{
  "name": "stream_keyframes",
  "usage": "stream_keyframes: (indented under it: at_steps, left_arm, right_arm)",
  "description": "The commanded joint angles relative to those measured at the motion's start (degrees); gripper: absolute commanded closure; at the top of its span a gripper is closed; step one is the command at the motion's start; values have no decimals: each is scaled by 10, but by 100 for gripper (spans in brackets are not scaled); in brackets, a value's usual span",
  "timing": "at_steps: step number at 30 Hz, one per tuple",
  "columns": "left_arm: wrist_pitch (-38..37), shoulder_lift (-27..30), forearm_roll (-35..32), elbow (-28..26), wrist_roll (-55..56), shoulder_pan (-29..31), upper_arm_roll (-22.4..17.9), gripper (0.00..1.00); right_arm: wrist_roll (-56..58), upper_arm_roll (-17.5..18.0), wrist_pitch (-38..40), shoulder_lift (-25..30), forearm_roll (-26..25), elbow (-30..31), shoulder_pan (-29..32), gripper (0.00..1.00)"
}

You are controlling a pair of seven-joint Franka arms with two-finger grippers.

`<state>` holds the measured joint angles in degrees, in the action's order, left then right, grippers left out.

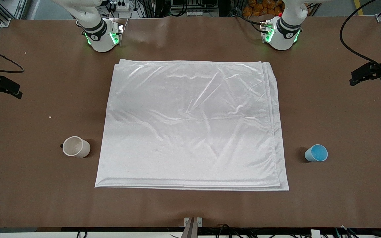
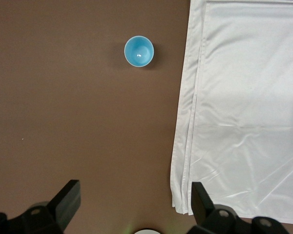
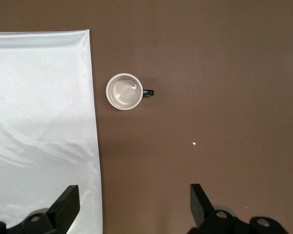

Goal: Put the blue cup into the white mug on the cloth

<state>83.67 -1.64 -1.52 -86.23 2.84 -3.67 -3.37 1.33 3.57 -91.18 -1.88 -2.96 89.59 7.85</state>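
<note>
Blue cup [image 1: 316,153] stands upright on bare table [image 1: 342,198] near the front edge, at the left arm's end; white mug [image 1: 75,146] likewise at the right arm's end; cloth [image 1: 190,125] flat between them. Left gripper [image 2: 132,202] and right gripper [image 3: 132,202] hang high, fingers spread, holding nothing

Both arms run off the top edge in the front view, but their grippers show at its side edges. The white mug's [image 1: 76,147] handle sticks out from its body.
</note>
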Motion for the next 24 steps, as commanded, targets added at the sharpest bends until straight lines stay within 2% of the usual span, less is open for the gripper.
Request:
stream_keyframes:
  at_steps: [1,21,24]
  left_arm:
    - [-4,7,11,4,4,-2,-2,0]
    - [-4,2,8,4,3,-2,-2,0]
    - [-3,-15,4,4,2,-2,-4,0]
  right_arm:
    - [-2,2,0,2,-6,-2,2,0]
    - [-2,2,0,1,-6,-2,2,0]
    - [-2,2,0,0,-6,-2,2,0]
